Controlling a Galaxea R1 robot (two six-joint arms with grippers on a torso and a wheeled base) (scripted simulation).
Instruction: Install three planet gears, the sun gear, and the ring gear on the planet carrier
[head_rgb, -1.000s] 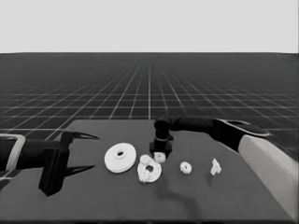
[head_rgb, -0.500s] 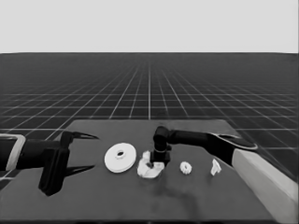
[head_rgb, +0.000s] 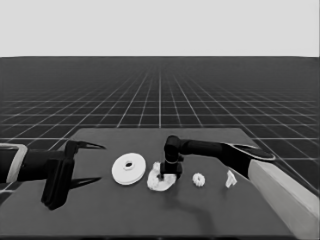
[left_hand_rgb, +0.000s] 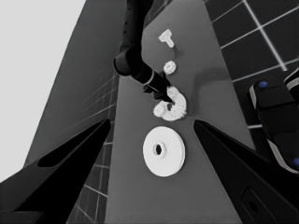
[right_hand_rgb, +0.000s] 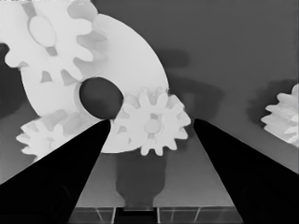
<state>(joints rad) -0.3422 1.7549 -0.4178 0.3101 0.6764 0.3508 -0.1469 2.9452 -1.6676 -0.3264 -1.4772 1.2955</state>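
I see the worktop (head_rgb: 125, 215) first, dark, with all the white parts strung along its middle. My right arm (head_rgb: 280, 185) reaches in from the right and ends over the smaller round part. My left arm (head_rgb: 30, 167) waits at the worktop's left end; its jaws (head_rgb: 85, 162) stand wide apart with nothing between them.

The larger round part (head_rgb: 129, 168) lies flat, left of centre, apart from everything else. Just to its right lies the smaller round part (head_rgb: 161, 181), with the right jaws (head_rgb: 167, 172) directly above it, pointing down. In the right wrist view those jaws (right_hand_rgb: 149, 140) are spread, one finger on either side of a gear (right_hand_rgb: 152, 123) that sits at the rim of the smaller round part (right_hand_rgb: 126, 60), beside its dark centre hole; the fingers do not touch the gear. Two more gears lie on the same part: both at the rim.

A fourth gear (head_rgb: 199, 179) lies alone on the worktop, to the right of the smaller round part. Farther right stands the thin white piece (head_rgb: 230, 178), near my right arm.
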